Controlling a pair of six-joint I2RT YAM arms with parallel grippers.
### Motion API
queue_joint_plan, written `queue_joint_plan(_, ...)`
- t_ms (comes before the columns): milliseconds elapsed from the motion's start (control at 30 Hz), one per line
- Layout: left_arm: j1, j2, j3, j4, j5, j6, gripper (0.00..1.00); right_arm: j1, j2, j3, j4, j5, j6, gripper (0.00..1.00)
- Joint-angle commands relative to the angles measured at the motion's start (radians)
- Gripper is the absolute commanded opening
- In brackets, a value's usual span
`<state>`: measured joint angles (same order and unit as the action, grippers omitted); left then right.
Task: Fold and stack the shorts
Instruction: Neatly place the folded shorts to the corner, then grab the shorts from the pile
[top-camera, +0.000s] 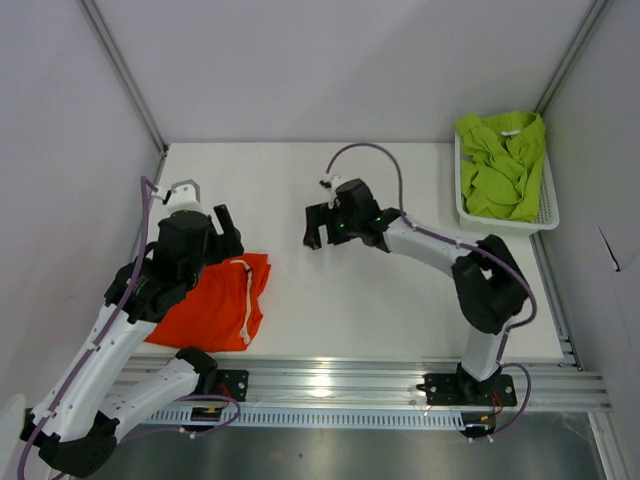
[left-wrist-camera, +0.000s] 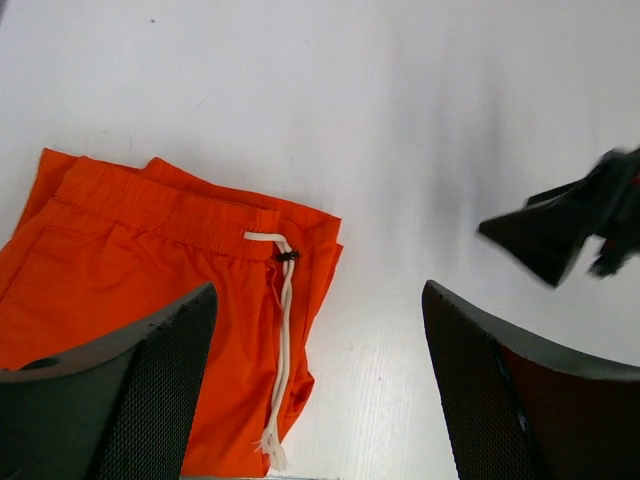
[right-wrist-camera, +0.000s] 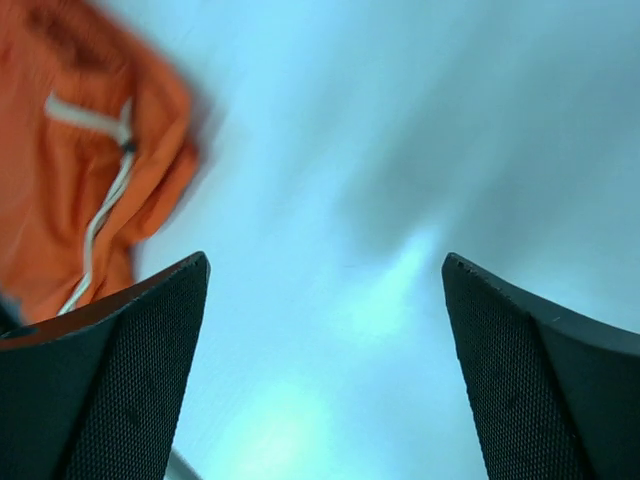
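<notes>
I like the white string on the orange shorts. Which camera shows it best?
The left wrist view: the white drawstring lies sharp and whole on the orange shorts. The top view shows it small and thin; the right wrist view shows it blurred.

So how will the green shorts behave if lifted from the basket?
Probably floppy: the green shorts lie crumpled in the basket, so they should sag and unfold. Likely light, being thin-looking cloth. They might catch on the mesh wall.
</notes>
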<state>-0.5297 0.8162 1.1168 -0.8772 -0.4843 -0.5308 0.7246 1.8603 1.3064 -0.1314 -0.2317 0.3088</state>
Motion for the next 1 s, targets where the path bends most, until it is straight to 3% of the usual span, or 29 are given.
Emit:
queue_joint_plan(0, 0.008, 0.014, 0.003, 0.07, 0.058, -0.004, 0.85, -0.025, -0.166, 0.048, -0.183, 0.369, -0.065, 0.99)
queue_joint_plan(67, 0.008, 0.032, -0.037, 0.105, 0.119, -0.027, 0.85, -0.089, -0.188, 0.094, -0.249, 0.527, -0.065, 1.0)
queue_joint_plan(267, 0.008, 0.09, -0.185, 0.293, 0.204, -0.109, 0.84, -0.328, -0.173, 0.279, -0.343, 0.681, -0.048, 1.0)
queue_joint_plan(367, 0.007, 0.116, -0.259, 0.391, 0.219, -0.141, 0.84, -0.462, -0.142, 0.358, -0.364, 0.654, 0.041, 0.97)
queue_joint_plan(600, 0.008, 0.208, -0.393, 0.593, 0.227, -0.166, 0.84, -0.643, 0.032, 0.564, -0.413, 0.629, 0.124, 0.95)
queue_joint_plan(967, 0.01, 0.426, -0.353, 0.73, 0.22, -0.135, 0.84, -0.777, 0.451, 0.979, -0.479, 0.585, 0.138, 0.99)
